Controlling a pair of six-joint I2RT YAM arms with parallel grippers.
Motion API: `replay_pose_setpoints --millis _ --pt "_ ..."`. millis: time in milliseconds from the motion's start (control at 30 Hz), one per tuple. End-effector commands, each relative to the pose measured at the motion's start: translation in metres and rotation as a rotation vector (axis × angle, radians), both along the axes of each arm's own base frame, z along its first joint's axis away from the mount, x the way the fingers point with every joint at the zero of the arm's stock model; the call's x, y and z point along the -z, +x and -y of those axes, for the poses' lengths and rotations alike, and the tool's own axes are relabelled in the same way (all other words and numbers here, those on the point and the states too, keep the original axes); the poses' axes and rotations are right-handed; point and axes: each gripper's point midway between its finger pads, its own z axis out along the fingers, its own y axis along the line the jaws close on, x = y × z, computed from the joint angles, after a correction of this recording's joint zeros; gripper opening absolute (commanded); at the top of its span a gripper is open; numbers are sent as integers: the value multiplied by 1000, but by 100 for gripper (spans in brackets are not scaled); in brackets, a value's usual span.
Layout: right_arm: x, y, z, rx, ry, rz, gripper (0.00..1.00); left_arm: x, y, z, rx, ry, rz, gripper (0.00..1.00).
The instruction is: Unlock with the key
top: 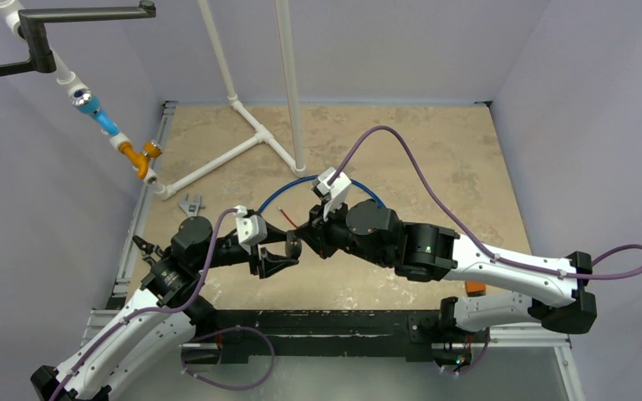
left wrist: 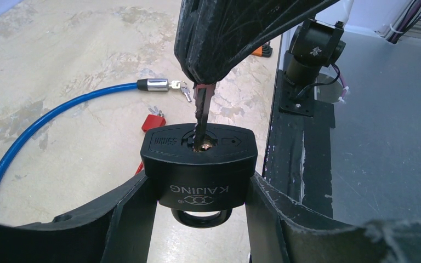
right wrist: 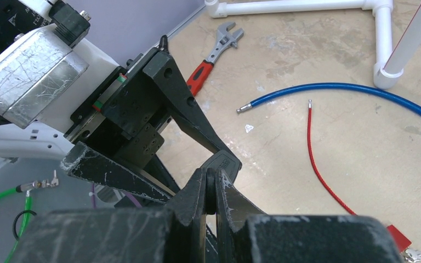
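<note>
The padlock (left wrist: 199, 181) carries the brand KAIJING on its front face, seen upside down above a small ring logo. Its upward-facing end reads 55mm, also inverted.

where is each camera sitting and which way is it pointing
Top: above and behind the arms, looking down on the table; both arms show, left gripper meeting right gripper.
Left wrist: on the left arm, looking along its own fingers at the padlock they hold; the right gripper holds the key at its keyhole.
Right wrist: on the right arm, looking past its shut fingers at the left gripper.
Shared: both wrist views show the blue cable.
</note>
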Motion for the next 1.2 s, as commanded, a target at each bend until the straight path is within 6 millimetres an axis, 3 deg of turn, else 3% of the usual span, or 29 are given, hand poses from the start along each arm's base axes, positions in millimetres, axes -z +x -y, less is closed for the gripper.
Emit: replay_pose_setpoints --millis 0,300,567,967,1167 --pt "-7 3 3 18 22 26 0 -59 -2 1 15 -128 144 0" --pt "-2 9 1 34 1 70 0 -74 -6 2 34 -176 136 0" --pt "-10 19 7 97 -8 157 0 -77 -11 5 68 -191 125 0" --pt "-44 14 19 125 73 170 0 -69 -8 5 56 -177 123 0" --pt "-50 6 21 103 115 124 0 -65 -5 5 48 -166 129 0"
